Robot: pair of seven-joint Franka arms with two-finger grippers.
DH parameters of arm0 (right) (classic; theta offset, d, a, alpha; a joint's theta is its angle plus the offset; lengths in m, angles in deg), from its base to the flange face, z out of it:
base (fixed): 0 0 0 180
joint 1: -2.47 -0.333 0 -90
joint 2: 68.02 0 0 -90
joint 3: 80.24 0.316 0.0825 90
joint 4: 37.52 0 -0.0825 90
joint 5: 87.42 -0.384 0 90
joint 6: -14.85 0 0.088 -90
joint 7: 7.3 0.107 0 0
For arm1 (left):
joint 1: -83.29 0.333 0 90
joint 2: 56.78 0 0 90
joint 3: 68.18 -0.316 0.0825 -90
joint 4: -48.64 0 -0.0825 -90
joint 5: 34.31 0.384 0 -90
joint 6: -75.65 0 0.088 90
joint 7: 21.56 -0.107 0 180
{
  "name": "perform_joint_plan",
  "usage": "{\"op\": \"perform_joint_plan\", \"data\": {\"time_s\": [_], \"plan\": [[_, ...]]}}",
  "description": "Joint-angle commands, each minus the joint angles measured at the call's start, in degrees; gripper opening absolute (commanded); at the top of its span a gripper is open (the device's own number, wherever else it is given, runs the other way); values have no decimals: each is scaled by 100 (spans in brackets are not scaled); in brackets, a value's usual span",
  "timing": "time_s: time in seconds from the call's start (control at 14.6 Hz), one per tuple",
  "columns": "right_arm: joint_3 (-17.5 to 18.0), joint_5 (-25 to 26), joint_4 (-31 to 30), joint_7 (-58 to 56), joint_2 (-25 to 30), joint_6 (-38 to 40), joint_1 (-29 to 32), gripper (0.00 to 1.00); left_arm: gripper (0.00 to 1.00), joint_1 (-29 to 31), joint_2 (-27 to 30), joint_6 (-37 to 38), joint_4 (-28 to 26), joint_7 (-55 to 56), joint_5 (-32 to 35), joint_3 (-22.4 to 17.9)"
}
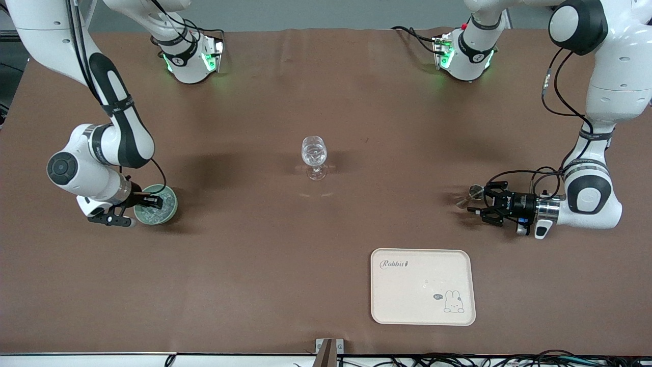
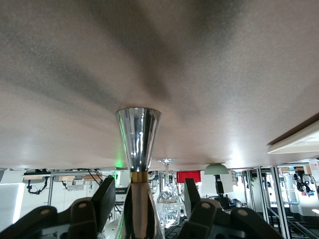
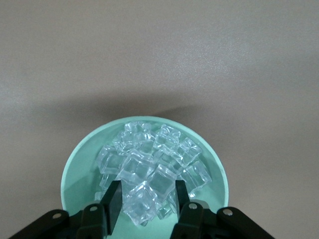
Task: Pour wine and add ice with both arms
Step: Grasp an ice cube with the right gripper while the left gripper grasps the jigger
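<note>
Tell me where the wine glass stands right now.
The wine glass stands upright mid-table in the front view, about midway between the green bowl of ice at the right arm's end and the left gripper, farther from the camera than the tray.

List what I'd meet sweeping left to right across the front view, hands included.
Right hand over the pale green bowl of ice → wine glass → cream tray → steel jigger → left hand around the jigger.
</note>
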Motion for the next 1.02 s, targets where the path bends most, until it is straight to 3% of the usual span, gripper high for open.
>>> {"op": "perform_joint_plan", "data": {"time_s": [0.0, 0.34, 0.61, 0.68, 0.82, 0.96], "plan": [[18, -135, -111, 77, 48, -27, -20, 47, 59, -9, -4, -88, -86, 5, -136, 19], [9, -135, -120, 77, 48, -36, -20, 45, 47, -9, -57, -88, -86, -57, -136, 19], [18, -135, -128, 77, 48, -62, -20, 35, 43, -1, -83, -88, -86, -83, -241, 20], [9, -135, -128, 77, 48, -71, -20, 32, 39, -1, -75, -88, -86, -118, -242, 19], [18, -135, -129, 130, 48, -45, -28, 16, 26, 8, -75, -88, -86, -259, -242, 19], [18, -135, -120, 139, 48, -27, -28, 11, 15, 8, -83, -88, -86, -259, -242, 19]]}}
